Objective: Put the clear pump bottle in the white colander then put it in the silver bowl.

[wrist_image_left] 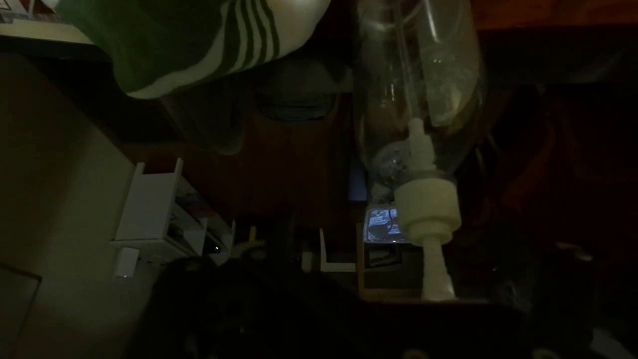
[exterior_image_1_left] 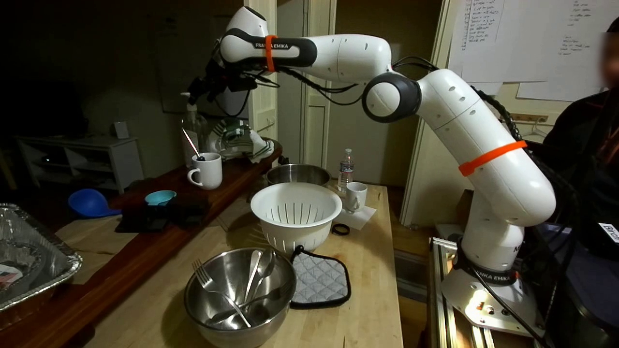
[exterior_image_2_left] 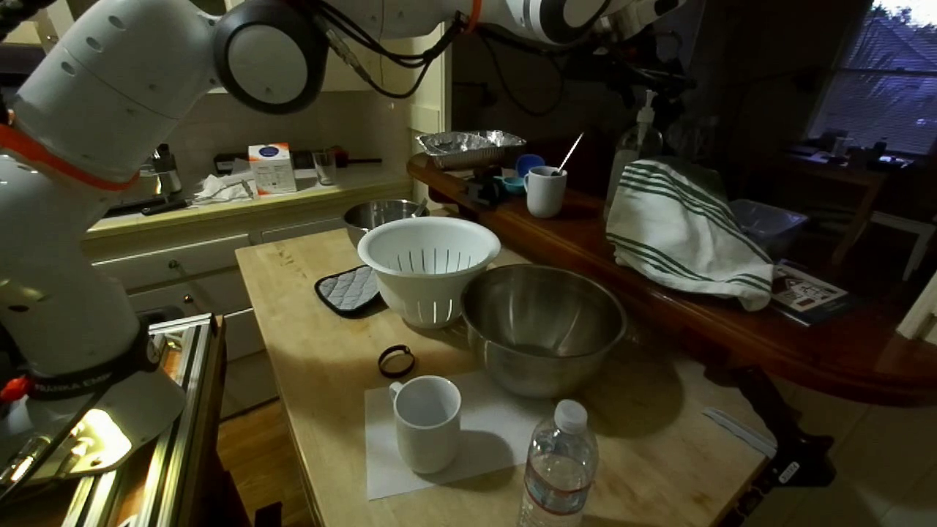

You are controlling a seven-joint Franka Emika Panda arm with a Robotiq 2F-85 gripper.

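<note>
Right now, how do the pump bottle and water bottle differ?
The pump bottle has a pump head, the water bottle a cap. The pump bottle is at the ledge, the water bottle on the table. The pump bottle shows an inner tube, the water bottle none. Both are see-through.

In an exterior view, going off the colander: one bowl with cutlery in it was in front, bit left, pot holder also in front but kinda right. Second bowl sat just behind, mug on paper plus capped bottle back right. Ledge ran along its left, with pump bottle and towel back left.
</note>
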